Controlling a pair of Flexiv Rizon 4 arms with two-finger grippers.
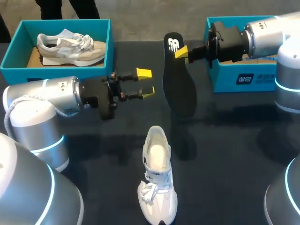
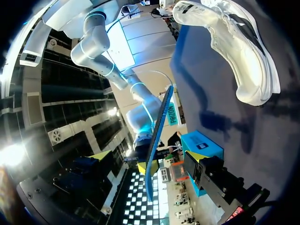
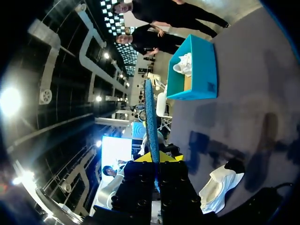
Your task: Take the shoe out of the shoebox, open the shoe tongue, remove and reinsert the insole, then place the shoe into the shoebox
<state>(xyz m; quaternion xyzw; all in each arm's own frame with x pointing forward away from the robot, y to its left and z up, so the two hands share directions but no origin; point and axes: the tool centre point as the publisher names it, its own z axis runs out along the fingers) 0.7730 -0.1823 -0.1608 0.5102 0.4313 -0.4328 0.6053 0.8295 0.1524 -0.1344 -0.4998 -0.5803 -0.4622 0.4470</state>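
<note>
White shoe [image 1: 157, 185] lies on the dark bench [image 1: 234, 154], nearest the viewer, upright on its sole, with the laced toe end toward the near edge and the heel pointing away. Its mouth is open and the pale lining shows inside.

Beyond the heel is the black insole [image 1: 178, 77], out of the shoe and pinched at its logo-marked heel end by the right end effector [image 1: 182, 51]. The right wrist view shows the insole edge-on between the two yellow tips, which press on it from both sides. The toe end of the insole points toward the shoe; whether it touches the bench cannot be told.

Level with the insole on its left is the left end effector [image 1: 146, 82], its fingers spread apart and holding nothing.

At the far left corner stands a teal shoebox [image 1: 28, 72] containing a second shoe [image 1: 70, 47], grey and white, upright on its sole. A second teal shoebox [image 1: 225, 79] stands at the far right, partly hidden by the right arm; its contents cannot be seen.
</note>
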